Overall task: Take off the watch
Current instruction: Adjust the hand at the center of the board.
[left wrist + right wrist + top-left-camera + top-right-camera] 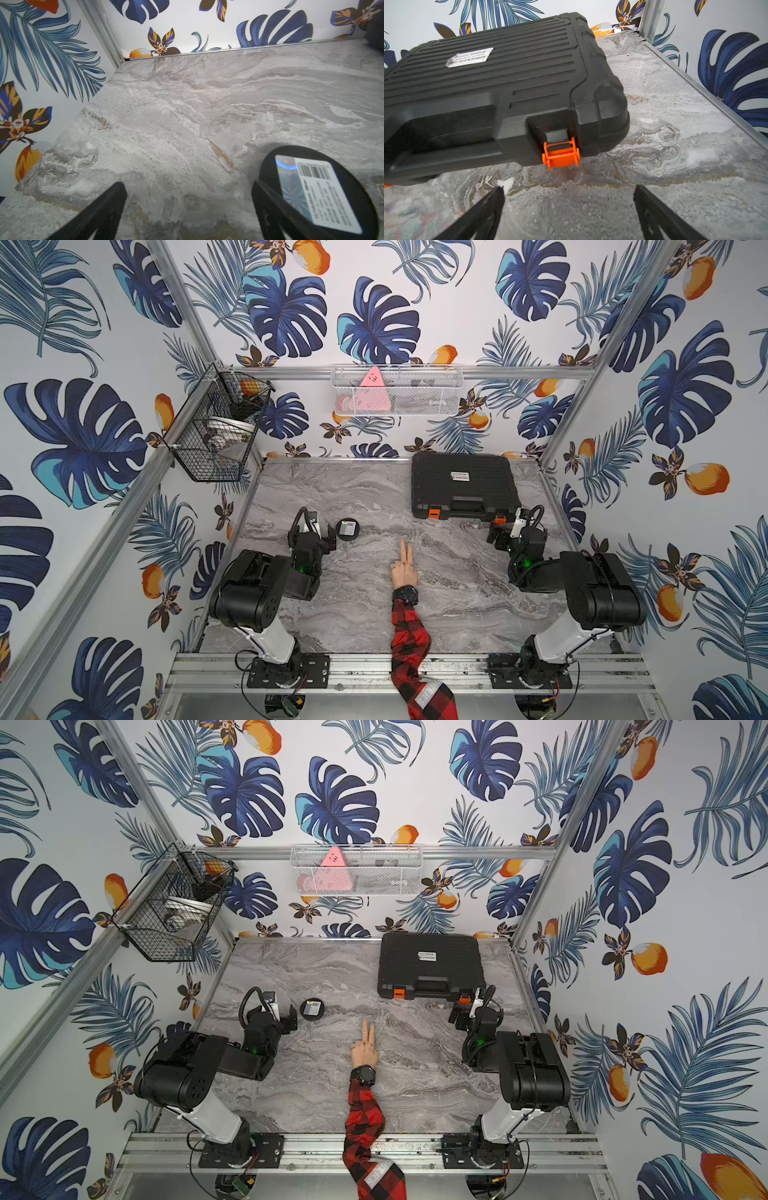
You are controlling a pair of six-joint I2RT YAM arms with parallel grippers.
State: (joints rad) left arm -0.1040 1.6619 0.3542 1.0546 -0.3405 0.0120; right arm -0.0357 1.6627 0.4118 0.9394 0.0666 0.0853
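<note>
The watch [405, 594] is worn on a sleeved arm [409, 635], between and well apart from the left pincer [188, 185] and right pincer [569, 189], both spread wide, empty.

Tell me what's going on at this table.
An arm in a red-and-black plaid sleeve lies along the marble table, two fingers extended, with the black watch strapped on its wrist. Neither gripper is touching it. The left gripper is open beside the round black disc. The right gripper is open in front of the black case, near its orange latch. Both are empty and off to either side of the wrist, so the removal has not started.
</note>
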